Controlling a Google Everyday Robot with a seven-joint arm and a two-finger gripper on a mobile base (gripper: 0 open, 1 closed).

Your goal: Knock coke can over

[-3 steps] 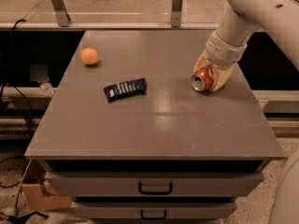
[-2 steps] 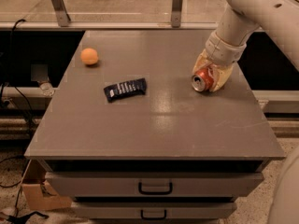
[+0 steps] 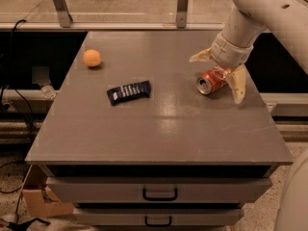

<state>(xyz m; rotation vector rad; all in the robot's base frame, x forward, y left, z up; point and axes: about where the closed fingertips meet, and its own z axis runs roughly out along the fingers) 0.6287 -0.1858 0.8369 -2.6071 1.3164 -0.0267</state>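
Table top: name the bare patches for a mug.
Bare: the table front below the wrapper, and the back middle between orange fruit and gripper. Crowded: right side, where the open gripper straddles the tipped coke can.

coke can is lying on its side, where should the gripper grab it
Probably grip the coke can across its red body at mid-length, coming down from above: it lies on its side, silver top toward the front-left, leaving the curved flanks free. The gripper hangs open over it, a finger either side.
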